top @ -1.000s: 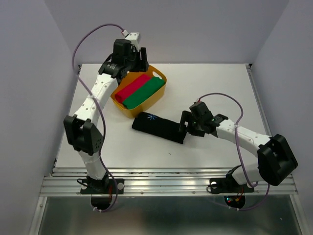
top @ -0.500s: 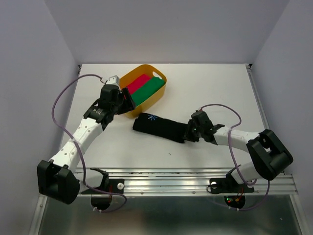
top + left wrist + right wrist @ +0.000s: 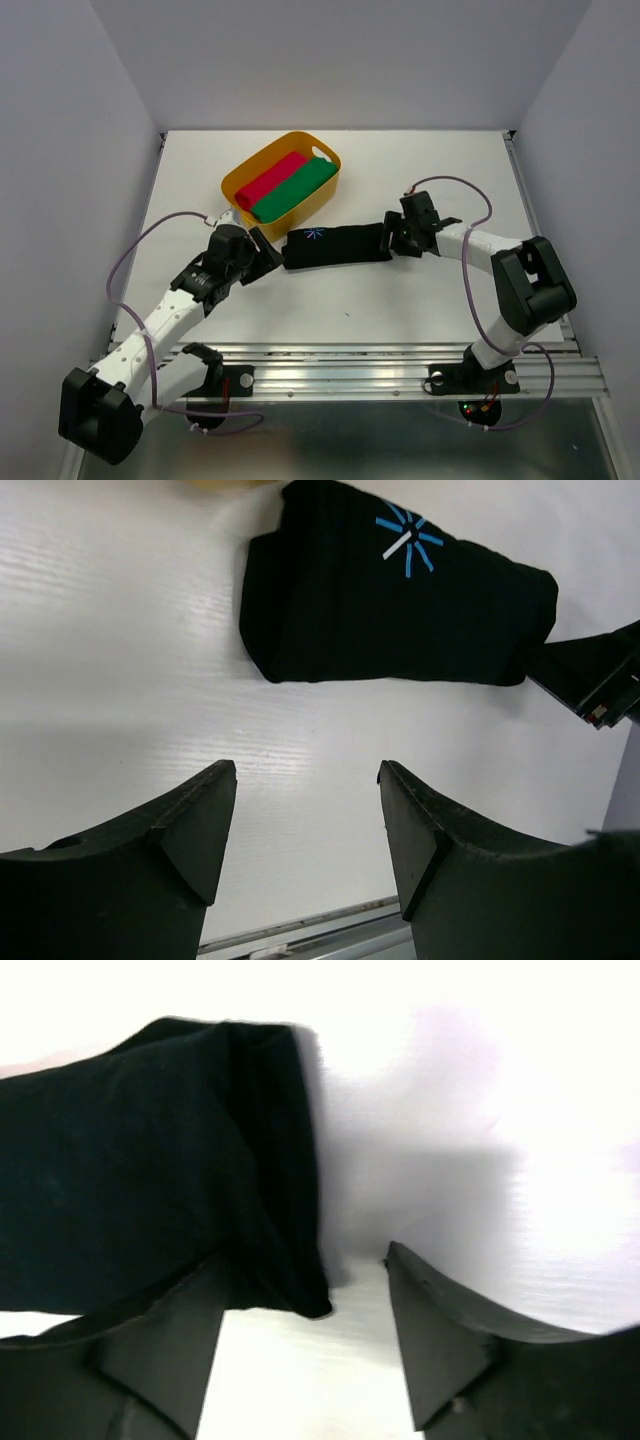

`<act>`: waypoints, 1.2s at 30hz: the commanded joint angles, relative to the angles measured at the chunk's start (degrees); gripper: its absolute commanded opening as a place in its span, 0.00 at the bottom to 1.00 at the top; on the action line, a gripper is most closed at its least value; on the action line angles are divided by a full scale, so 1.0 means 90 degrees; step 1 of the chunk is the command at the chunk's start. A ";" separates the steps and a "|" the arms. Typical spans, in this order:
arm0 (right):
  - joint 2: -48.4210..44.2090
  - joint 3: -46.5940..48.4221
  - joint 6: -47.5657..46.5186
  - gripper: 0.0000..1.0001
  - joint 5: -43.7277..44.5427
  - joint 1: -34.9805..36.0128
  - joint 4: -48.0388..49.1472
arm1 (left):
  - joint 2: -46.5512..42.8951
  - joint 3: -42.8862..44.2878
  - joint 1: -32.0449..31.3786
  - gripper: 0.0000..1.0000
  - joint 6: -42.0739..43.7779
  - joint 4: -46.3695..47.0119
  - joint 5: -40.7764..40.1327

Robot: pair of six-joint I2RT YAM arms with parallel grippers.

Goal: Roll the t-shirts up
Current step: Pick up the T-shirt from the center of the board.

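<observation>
Left arm dropped from the tub toward the table, and the black t-shirt [image 3: 335, 247] swung flatter. It's a long folded strip on the table just in front of the yellow tub [image 3: 232, 190], with a small blue starburst print at its left end. My left gripper [image 3: 305, 780] sits near that end, jaws apart, not touching. My right gripper [image 3: 305, 1260] is spread wide at the right end, fabric corner between the fingers

The counter [image 3: 430, 180] is white and flat. A yellow tub [image 3: 305, 208] sits on it toward the back, left of the middle. A black t-shirt [image 3: 335, 248] lies on the counter just in front of the tub, folded into a long strip. It has a small blue star near its left end.
</observation>
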 commanded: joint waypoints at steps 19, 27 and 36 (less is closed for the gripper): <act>-0.1293 0.0031 -0.0337 0.84 0.0895 -0.0025 -0.1368 | 0.2447 -0.0536 -0.0729 0.77 -0.0423 0.3501 -0.1147; -0.1401 0.0012 -0.0318 0.84 0.0934 -0.0025 -0.1466 | 0.3396 -0.0215 -0.1236 0.75 -0.0293 0.4140 -0.0344; -0.1489 0.0022 -0.0347 0.84 0.0944 -0.0025 -0.1515 | 0.2431 -0.0507 -0.1598 0.75 -0.1122 0.3243 -0.0811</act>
